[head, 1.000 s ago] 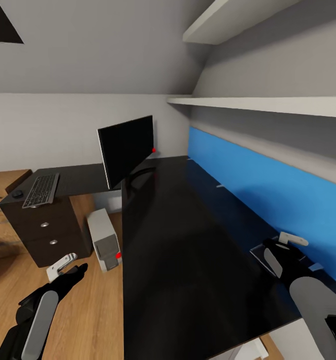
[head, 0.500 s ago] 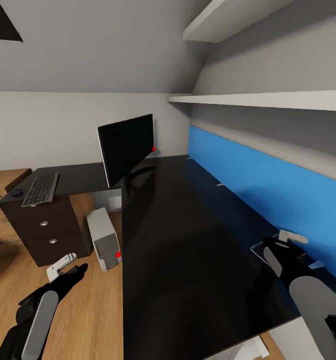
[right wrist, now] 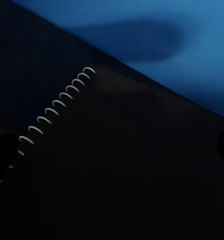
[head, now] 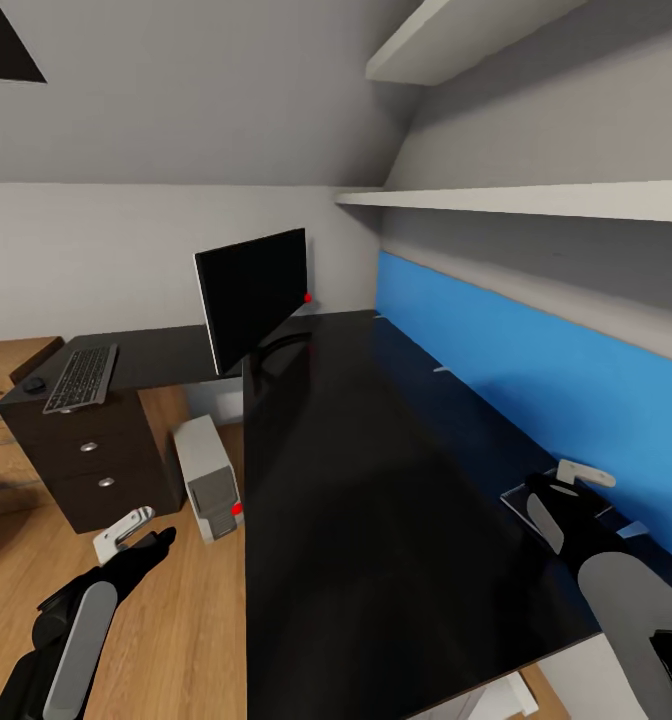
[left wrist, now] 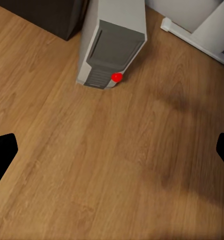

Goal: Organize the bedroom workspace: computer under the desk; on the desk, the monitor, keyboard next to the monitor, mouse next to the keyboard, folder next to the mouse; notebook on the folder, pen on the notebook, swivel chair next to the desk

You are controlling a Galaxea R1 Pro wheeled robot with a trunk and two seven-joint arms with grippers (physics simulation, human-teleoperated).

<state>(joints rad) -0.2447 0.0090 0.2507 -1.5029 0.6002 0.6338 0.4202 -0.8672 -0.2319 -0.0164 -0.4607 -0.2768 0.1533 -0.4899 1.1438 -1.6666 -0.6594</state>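
While the left gripper [head: 136, 530] hangs over the oak floor [head: 191, 640] beside the desk [head: 376, 480], its fingers stand wide apart with nothing between them; in the left wrist view the dark fingertips [left wrist: 3, 150] sit at the two edges of the picture. Beyond them the computer [left wrist: 111, 42] stands upright on the floor, its red light facing the gripper. From the head view this pale tower [head: 209, 478] sits under the desk, just beside the dark drawer unit [head: 91, 465].

On the short wing of the desk lie the keyboard [head: 82, 377] and, just left of its near half, the small mouse [head: 34, 384]. The monitor [head: 253, 295] stands on its curved foot at the desk's inner corner.

The right gripper [head: 566, 495] hovers low over the desk top near the blue wall panel [head: 536, 380], above a thin dark notebook [right wrist: 122, 165] whose wire spiral shows in the right wrist view. Whether its fingers are open or closed, I cannot tell.
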